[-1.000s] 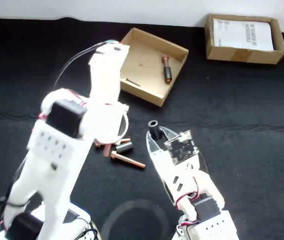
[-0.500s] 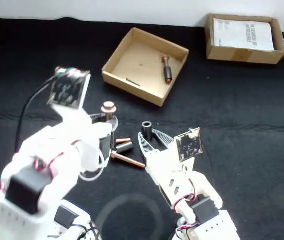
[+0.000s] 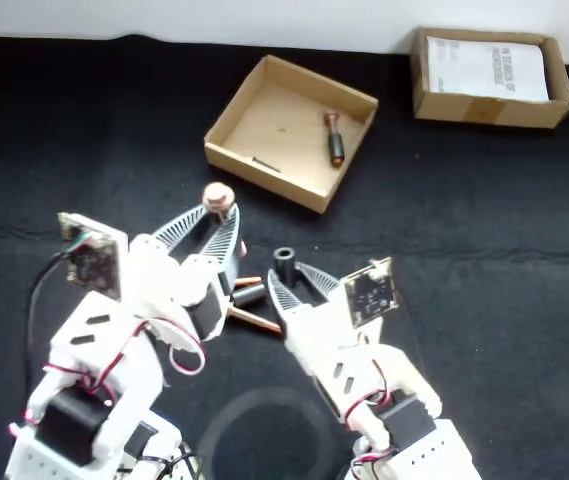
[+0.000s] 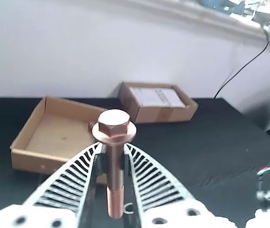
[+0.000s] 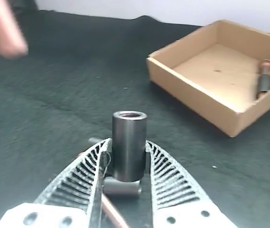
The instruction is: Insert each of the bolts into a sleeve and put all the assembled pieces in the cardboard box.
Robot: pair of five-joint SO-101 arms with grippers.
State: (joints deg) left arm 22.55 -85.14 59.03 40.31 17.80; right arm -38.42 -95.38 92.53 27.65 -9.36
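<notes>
**As the bolt (image 4: pixel 112 137) swings in, mating comes next**

My left end effector (image 3: pixel 218 212), clamped on that bolt, has risen beside the right end effector (image 3: pixel 285 270), which pinches a sleeve (image 5: pixel 129 142) upright over the tabletop (image 3: pixel 484 260), short of the cardboard box (image 3: pixel 254 178).

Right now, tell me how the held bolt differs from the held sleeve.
The bolt is copper-coloured; the sleeve is dark grey. The bolt is slim with a flanged hex head; the sleeve is a stubby open tube. The left gripper holds the bolt, the right gripper the sleeve. Both stand roughly upright.
</notes>
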